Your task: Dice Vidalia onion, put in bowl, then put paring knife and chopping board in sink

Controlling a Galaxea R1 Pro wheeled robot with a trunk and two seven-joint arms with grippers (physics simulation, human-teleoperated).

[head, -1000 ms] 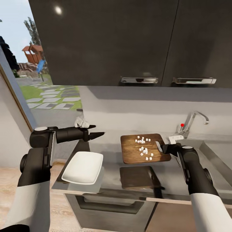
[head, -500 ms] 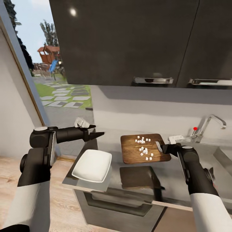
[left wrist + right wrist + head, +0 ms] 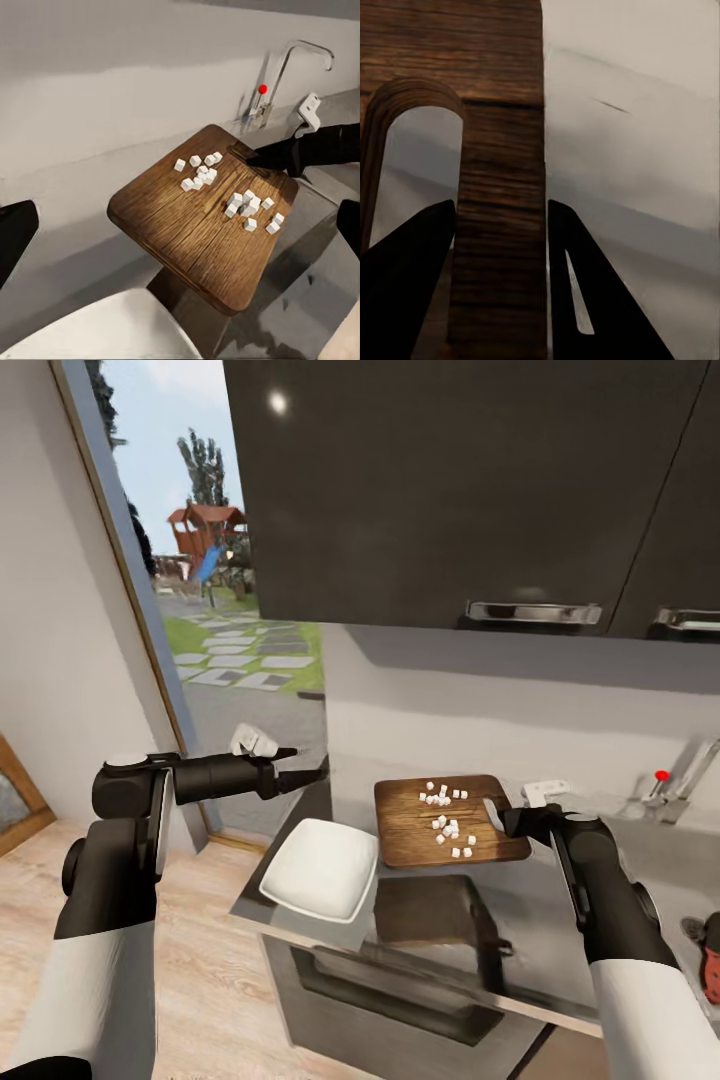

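Sideways goes the whole head view since a second ago: the tap and sink slide off toward the right edge and the window grows at the left, while both arms and the board (image 3: pixel 450 822) sit at the same spot in the picture, so it is the robot that has moved, carrying the board with it. That board hangs level above the countertop (image 3: pixel 600 960), its shadow on the metal below, with the diced onion (image 3: pixel 445 822) lying loose on top. Its slot end points to the robot's right, where the right gripper (image 3: pixel 507 821) pinches the strip of wood beside the slot, one finger on each side of it in the right wrist view. The bowl (image 3: pixel 320 868) sits lower and to the board's left, near the counter's corner. A tip toward that free left end would likely send the cubes into it. The left gripper (image 3: pixel 300 776) hovers above the bowl with its fingers parted and nothing in them.
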